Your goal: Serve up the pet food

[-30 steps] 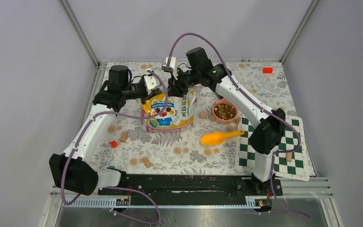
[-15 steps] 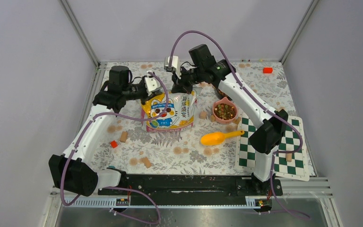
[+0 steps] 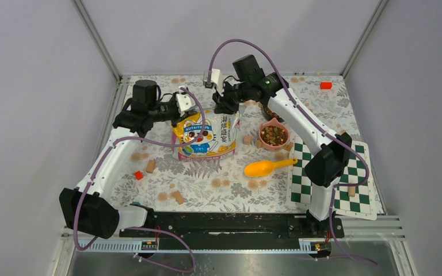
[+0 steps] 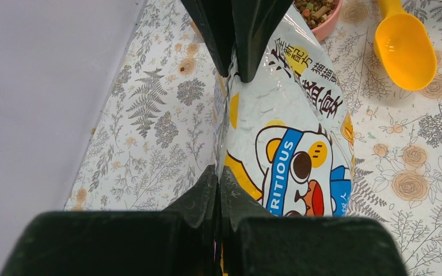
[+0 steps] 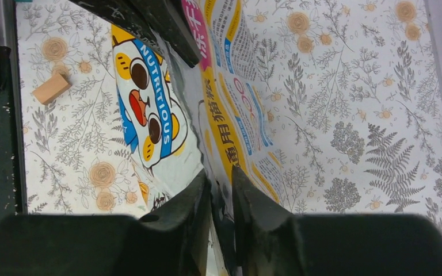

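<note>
Floral cloth is covering the bench (image 3: 218, 190), with plain grey walls closing it in. Pet food (image 3: 274, 135) is lying heaped in a pink bowl (image 3: 260, 138) just to the right of the cat-printed bag (image 3: 206, 135), so a serving is already sitting there.

A yellow scoop (image 3: 265, 168) is resting on the cloth in front of and to the right of the bag, apart from it and looking empty.

Both arms are reaching over the bag's top edge. The left end effector (image 4: 218, 181) is pinching the left part of that edge with its fingers pressed flat together on the foil. The right end effector (image 5: 220, 187) is gripping the same edge further right, its fingers nearly together with the foil running between them.

By my reading, the step in hand is working the bag's mouth, since the bowl is already holding food. Whether the mouth is being opened or sealed is not showing.

Next, both grips will likely need to be moving together, along or apart at the edge, without tipping the bag toward the bowl.
</note>
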